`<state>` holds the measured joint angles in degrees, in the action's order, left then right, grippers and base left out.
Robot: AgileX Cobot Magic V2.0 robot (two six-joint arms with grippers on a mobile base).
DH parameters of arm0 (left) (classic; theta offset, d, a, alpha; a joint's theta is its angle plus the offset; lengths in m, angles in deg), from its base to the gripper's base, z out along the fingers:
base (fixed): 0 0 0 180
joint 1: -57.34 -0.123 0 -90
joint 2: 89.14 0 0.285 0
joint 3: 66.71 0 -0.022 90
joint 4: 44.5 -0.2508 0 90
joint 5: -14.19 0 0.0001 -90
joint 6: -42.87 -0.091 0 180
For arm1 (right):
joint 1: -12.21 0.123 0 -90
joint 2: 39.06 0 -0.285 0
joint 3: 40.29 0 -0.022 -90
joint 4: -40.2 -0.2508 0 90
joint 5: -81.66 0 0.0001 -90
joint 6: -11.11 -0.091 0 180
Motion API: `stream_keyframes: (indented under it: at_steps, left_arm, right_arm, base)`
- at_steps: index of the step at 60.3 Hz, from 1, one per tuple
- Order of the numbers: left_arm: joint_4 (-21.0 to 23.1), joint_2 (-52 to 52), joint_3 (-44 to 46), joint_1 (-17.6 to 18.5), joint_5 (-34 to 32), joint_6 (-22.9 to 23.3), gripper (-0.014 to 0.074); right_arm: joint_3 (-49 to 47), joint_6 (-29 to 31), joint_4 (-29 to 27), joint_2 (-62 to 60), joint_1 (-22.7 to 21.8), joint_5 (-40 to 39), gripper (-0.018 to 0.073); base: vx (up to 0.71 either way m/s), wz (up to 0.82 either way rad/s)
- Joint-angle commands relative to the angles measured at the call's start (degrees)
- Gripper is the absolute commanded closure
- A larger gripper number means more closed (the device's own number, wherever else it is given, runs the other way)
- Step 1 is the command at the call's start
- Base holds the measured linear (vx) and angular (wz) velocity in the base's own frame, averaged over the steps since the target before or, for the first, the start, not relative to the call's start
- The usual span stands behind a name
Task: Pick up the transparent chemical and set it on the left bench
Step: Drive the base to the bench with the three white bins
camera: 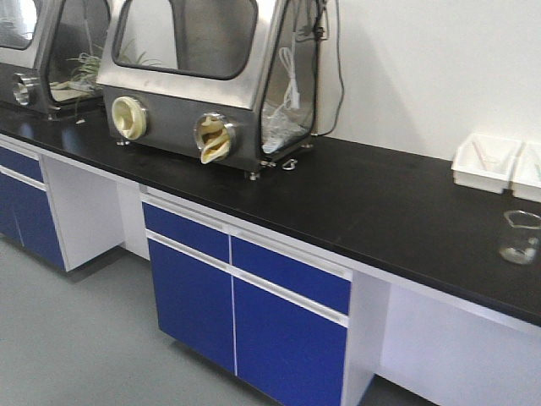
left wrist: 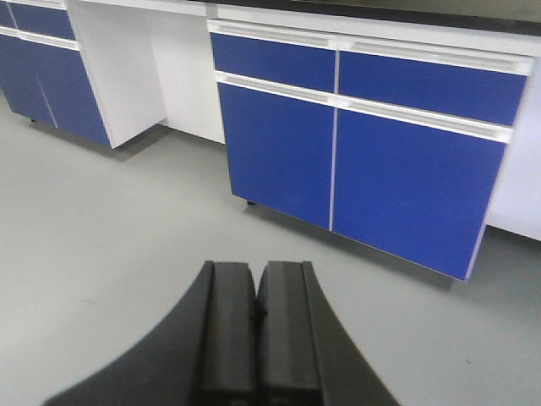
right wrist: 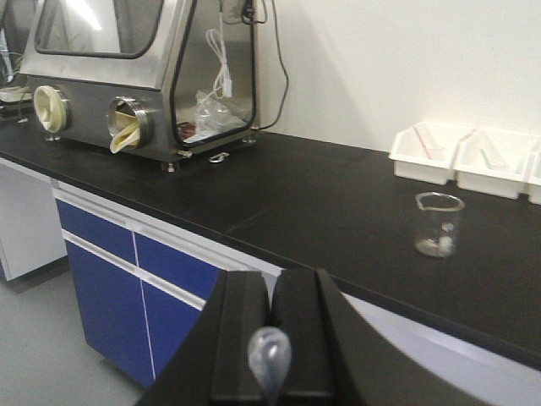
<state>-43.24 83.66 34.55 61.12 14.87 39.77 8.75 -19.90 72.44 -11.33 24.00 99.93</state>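
In the right wrist view my right gripper (right wrist: 270,275) is shut on the transparent chemical (right wrist: 269,355), a clear bluish pipette. Only its bulb shows, sticking out above the closed jaws; the rest is hidden between the fingers. The gripper hovers in front of the left bench (right wrist: 321,194), a matte black worktop against a white wall (camera: 363,194), off its front edge. My left gripper (left wrist: 256,266) is shut with nothing in it and points at the grey floor before the blue cabinets (left wrist: 363,152). Neither gripper shows in the front view.
White bins (right wrist: 429,152) (camera: 483,161) stand at the bench's back right, with coloured pipettes inside. A clear glass beaker (right wrist: 439,224) (camera: 519,237) stands in front of them. A steel glove box (right wrist: 127,76) (camera: 211,76) with cables fills the bench's left part.
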Motion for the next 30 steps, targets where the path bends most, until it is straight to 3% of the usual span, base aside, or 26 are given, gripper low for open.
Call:
stream_keyframes:
  at_steps: [1,15,30]
  left_arm:
    - [0.0,1.1,-0.9,0.1,-4.5,0.4,0.0600]
    - [0.0,1.1,-0.9,0.1,-4.5,0.4,0.0600]
    - [0.0,1.1,-0.9,0.1,-4.5,0.4,0.0600]
  right_arm:
    - [-1.6,0.6,0.8,0.5,0.1,-3.9,0.0559]
    - [-1.6,0.6,0.8,0.5,0.1,-4.0,0.0559]
    - [-1.6,0.6,0.8,0.5,0.1,-4.0,0.0559]
  base:
    - [0.37,0.23]
    - [0.39,0.10]
    - [0.42,-0.18]
